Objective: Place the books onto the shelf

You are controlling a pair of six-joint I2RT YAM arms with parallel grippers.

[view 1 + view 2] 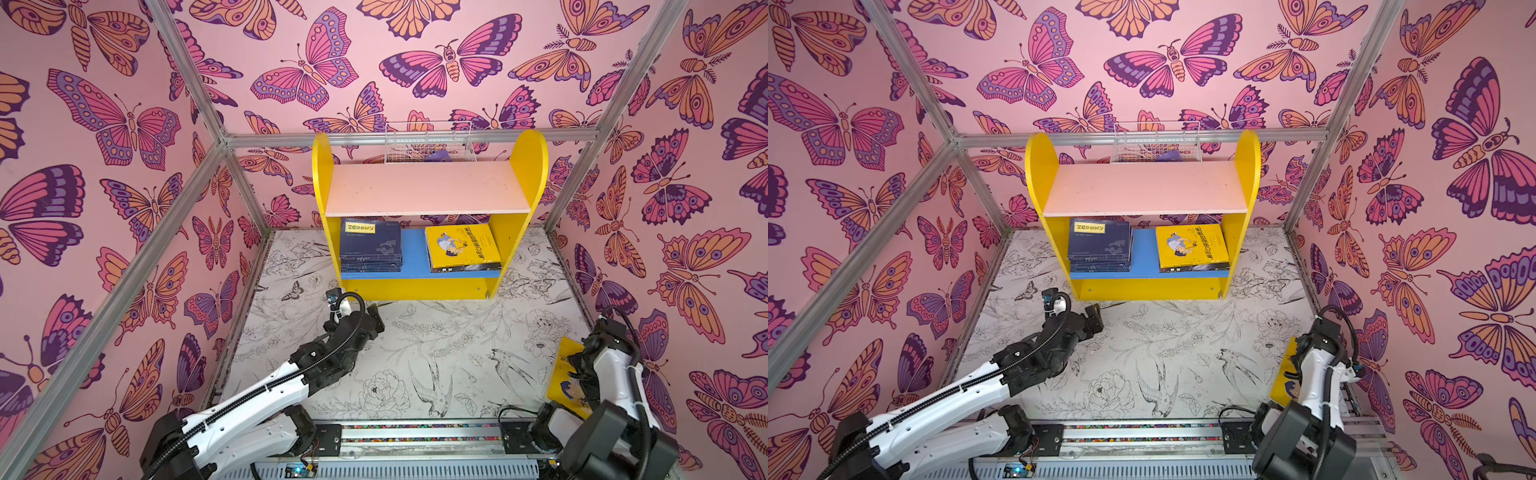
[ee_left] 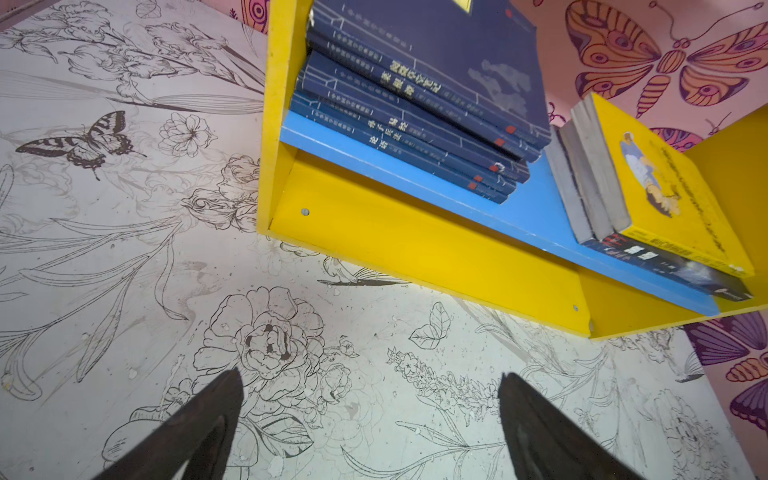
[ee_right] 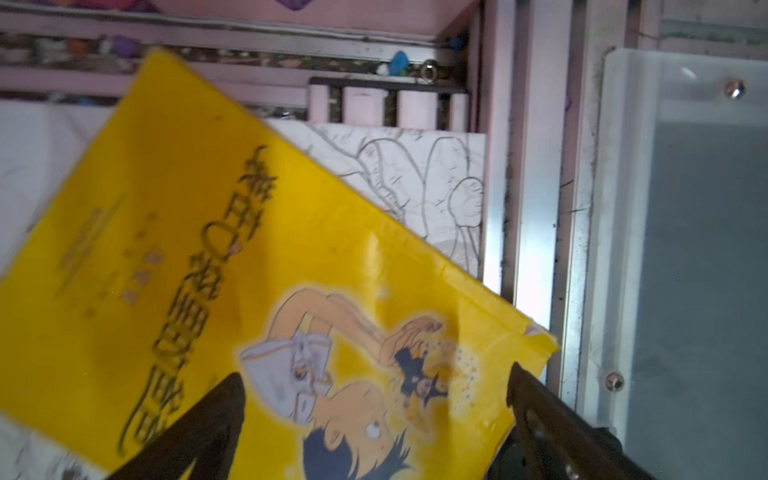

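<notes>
Both top views first. Judged to be the pick-up of the one book not yet put away. Worth planning a long carry: the loose yellow book (image 1: 563, 374) down at the near right corner of the table (image 1: 436, 353), well apart from the shelf (image 1: 322, 178) at the back. Half hidden there under the right arm (image 1: 611, 374). On the shelf's blue board, a navy pile (image 1: 370, 245) lying flat at the left end and a yellow-topped pile (image 1: 461, 247) at the right end; nothing on the pink board above. Just before the shelf's foot, the left gripper (image 1: 374, 316), above the table.

Left wrist view next. No part here for the left gripper: best kept out of the carrying path. Jaws spread wide, only printed table between them, both piles ahead on the blue board.

Right wrist view last. Best to use the overhang: one finger under the book's corner, the other on the cover, biting deep enough to catch every page, then closing right down on so thin a thing and lifting level. The right gripper (image 3: 374, 372) spread wide as well, gripping nothing, straddling the cartoon end of the loose yellow book. One fingertip (image 3: 525, 395) just beside the worn corner; touching or not, impossible to say. That corner jutting past the table's edge, over the metal frame (image 3: 536, 208).
</notes>
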